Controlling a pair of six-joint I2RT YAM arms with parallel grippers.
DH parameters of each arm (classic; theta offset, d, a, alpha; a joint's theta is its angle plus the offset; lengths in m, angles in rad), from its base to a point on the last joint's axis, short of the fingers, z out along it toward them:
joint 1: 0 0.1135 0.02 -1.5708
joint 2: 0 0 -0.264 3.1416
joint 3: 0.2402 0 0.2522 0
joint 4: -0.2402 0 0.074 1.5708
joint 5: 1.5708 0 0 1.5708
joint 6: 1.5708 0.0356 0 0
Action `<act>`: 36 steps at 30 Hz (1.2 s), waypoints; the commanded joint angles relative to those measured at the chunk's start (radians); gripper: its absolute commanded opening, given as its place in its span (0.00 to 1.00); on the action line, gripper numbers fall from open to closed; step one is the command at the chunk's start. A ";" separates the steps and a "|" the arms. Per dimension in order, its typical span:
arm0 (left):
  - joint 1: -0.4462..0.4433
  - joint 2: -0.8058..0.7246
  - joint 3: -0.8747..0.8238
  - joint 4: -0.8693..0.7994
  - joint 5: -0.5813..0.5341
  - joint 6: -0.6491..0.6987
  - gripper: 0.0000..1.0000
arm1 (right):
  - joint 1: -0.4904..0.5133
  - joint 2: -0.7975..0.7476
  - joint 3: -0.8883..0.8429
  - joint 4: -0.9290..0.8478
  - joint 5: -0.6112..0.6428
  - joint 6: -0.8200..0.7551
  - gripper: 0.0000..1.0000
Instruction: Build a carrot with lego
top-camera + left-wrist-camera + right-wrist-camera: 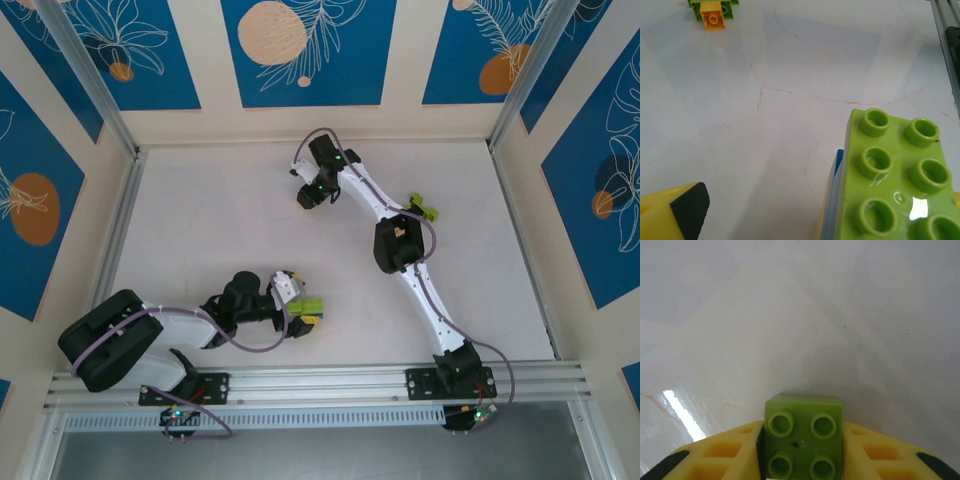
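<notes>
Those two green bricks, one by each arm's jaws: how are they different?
The four-stud green brick is small and square; the long green brick shows six studs and runs off the picture's edge. The four-stud green brick sits between the jaws of the right gripper; the long green brick rests on a blue brick. Both are lime green, studs up.

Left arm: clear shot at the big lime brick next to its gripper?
Likely yes. The left gripper is open and the big lime brick lies right by its fingers, atop a blue brick, nothing between them. The right gripper, far across the table, is closing on a small lime brick.
</notes>
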 commanded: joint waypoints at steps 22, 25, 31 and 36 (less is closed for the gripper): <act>0.017 -0.012 0.008 0.001 0.000 0.002 1.00 | 0.157 -1.015 -1.220 0.119 0.209 0.655 0.27; 0.016 -0.022 0.004 0.005 0.006 0.000 1.00 | 0.243 -1.177 -1.388 0.124 0.226 0.812 0.27; 0.019 -0.071 -0.020 0.023 0.008 -0.007 1.00 | 0.430 -1.316 -1.485 0.053 0.316 1.033 0.26; 0.019 -0.086 -0.034 0.036 0.027 -0.015 1.00 | 0.489 -1.333 -1.481 -0.022 0.359 1.090 0.26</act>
